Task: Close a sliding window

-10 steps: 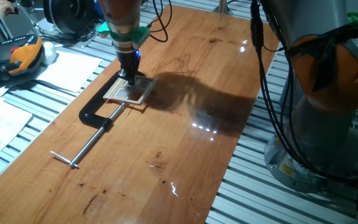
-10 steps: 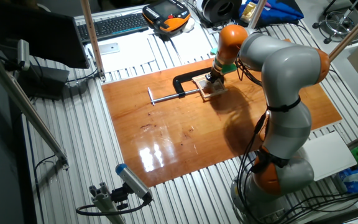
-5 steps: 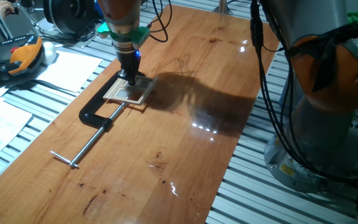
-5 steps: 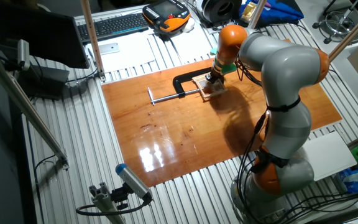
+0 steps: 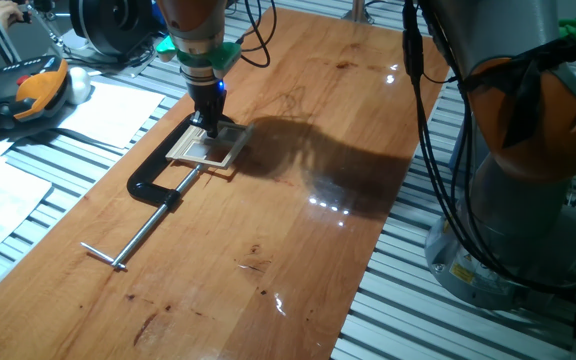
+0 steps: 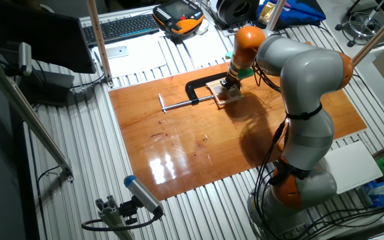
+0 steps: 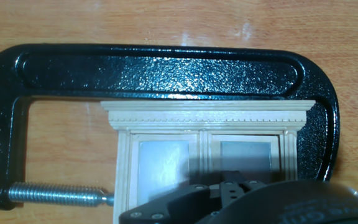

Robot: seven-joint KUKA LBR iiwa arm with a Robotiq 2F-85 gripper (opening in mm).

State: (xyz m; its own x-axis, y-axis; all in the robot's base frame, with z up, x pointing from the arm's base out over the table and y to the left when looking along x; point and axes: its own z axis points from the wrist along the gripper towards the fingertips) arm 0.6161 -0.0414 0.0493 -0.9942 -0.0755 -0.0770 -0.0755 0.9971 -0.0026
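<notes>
The sliding window is a small pale wood frame lying flat on the wooden table, held in the mouth of a black C-clamp. My gripper points straight down onto the window's middle, its fingers pressed together into one narrow black tip with nothing between them. In the other fixed view the gripper stands on the window. The hand view shows the window with two grey panes side by side, the clamp arching around it, and the gripper touching the sash's centre bar.
The clamp's steel screw bar reaches toward the table's near-left edge. Papers and an orange-black handheld unit lie off the table to the left. The arm's grey and orange base stands at the right.
</notes>
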